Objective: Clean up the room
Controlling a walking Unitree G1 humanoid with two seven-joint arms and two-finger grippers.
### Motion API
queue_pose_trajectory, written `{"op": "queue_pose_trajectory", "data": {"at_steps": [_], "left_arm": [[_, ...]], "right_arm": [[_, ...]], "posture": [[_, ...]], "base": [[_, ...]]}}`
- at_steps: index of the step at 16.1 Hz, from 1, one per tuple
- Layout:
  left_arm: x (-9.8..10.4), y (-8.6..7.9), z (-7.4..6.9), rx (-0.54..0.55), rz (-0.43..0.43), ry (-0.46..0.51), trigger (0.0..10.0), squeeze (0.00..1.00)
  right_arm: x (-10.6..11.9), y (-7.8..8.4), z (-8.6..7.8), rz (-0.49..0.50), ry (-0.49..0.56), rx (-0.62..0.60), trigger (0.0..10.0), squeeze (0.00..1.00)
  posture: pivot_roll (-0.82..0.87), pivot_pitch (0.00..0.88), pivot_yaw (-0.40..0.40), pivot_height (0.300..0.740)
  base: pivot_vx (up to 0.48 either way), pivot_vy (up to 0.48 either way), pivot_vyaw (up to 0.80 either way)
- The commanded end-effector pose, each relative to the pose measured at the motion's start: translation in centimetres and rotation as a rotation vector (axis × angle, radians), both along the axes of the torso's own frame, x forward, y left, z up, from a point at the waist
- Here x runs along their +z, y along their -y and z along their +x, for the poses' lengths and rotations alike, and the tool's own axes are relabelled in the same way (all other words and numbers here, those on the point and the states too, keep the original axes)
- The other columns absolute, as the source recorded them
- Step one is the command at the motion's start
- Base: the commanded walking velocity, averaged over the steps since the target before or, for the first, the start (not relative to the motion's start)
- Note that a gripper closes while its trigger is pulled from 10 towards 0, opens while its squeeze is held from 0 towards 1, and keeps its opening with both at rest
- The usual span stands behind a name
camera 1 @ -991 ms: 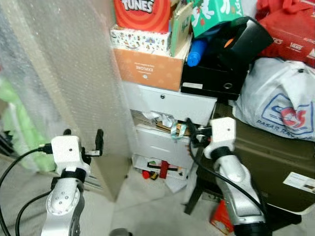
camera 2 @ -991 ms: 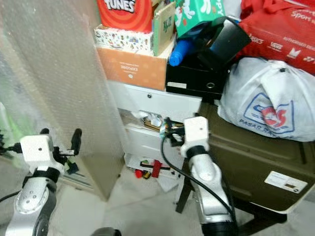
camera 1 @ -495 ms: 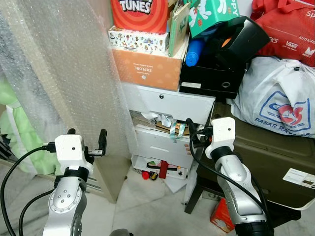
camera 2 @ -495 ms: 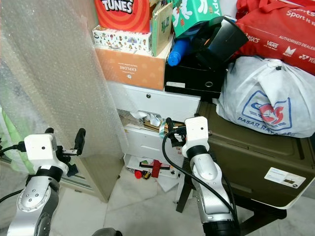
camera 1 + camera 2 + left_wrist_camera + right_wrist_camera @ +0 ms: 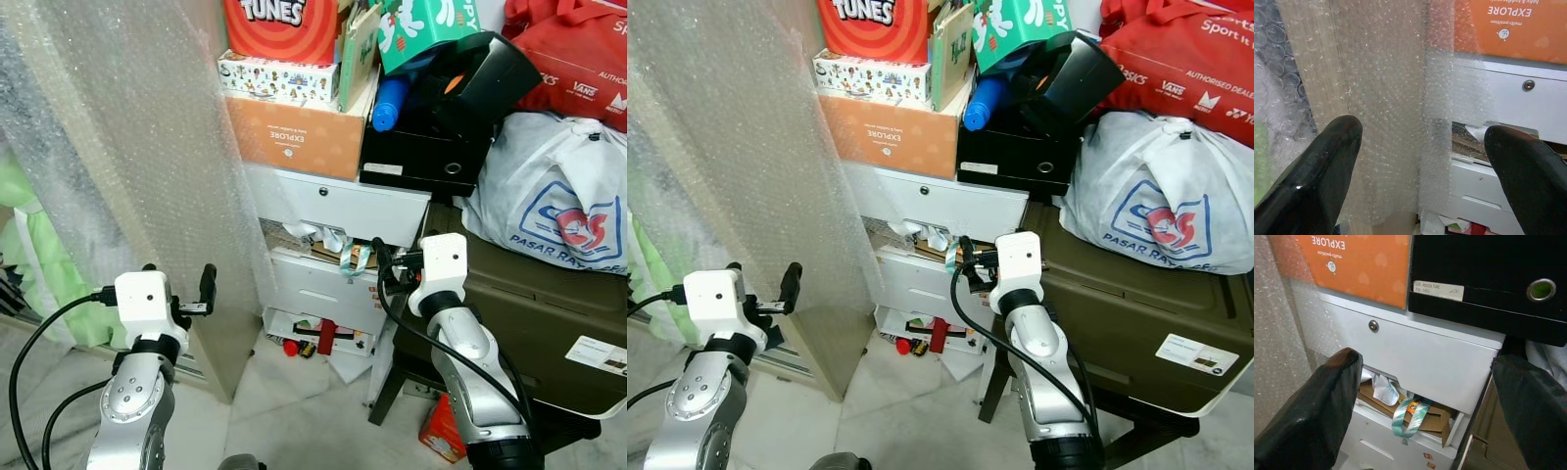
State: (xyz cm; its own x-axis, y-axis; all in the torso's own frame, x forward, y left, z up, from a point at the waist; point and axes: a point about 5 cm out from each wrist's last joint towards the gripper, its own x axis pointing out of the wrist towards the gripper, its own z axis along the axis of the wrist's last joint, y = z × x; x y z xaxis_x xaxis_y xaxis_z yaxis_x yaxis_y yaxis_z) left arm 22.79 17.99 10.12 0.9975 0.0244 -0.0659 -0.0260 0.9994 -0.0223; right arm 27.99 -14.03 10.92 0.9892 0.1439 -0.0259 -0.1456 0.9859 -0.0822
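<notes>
A white drawer unit (image 5: pixel 338 201) stands before me. Its middle drawer (image 5: pixel 1400 404) hangs partly open, stuffed with crumpled paper, cardboard and a teal ribbon (image 5: pixel 1409 417). My right gripper (image 5: pixel 380 266) is open and level with that drawer, close to its right end, holding nothing. My left gripper (image 5: pixel 178 280) is also open and empty, held in front of a tall bubble-wrapped panel (image 5: pixel 147 147) left of the drawers. In the left wrist view its fingers (image 5: pixel 1317 166) frame the panel's edge.
An orange box (image 5: pixel 294 135), a black file box (image 5: pixel 421 147) and more boxes are stacked on the drawer unit. A white plastic bag (image 5: pixel 554 211) lies on an olive storage box (image 5: pixel 549 323) at the right. Small red items (image 5: pixel 325 336) and paper (image 5: pixel 348 367) litter the floor below.
The whole picture has barely shifted. Both grippers stay open and keep about the same places beside the panel and the drawer.
</notes>
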Motion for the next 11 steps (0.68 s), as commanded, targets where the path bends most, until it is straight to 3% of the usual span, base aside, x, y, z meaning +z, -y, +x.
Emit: {"op": "queue_pose_trajectory", "data": {"at_steps": [1, 9, 11], "left_arm": [[-0.01, -0.22, 0.23, 0.007, 0.001, -0.008, 10.0, 0.00], [-0.10, -0.24, 0.36, 0.006, 0.002, -0.013, 10.0, 0.00], [-0.14, -0.25, 0.38, 0.004, 0.004, -0.015, 10.0, 0.00]], "right_arm": [[-0.03, 0.18, 0.31, 0.004, -0.012, -0.007, 10.0, 0.00], [-0.24, 0.09, 0.51, -0.008, -0.027, -0.001, 10.0, 0.00], [-0.24, -0.13, 0.51, -0.025, -0.021, 0.010, 10.0, 0.00]], "posture": [[0.02, 0.000, -0.002, 0.740], [0.02, 0.000, -0.002, 0.740], [0.02, 0.000, -0.002, 0.740]], "base": [[0.000, 0.000, 0.00], [0.000, 0.000, 0.00], [0.000, 0.000, 0.80]]}}
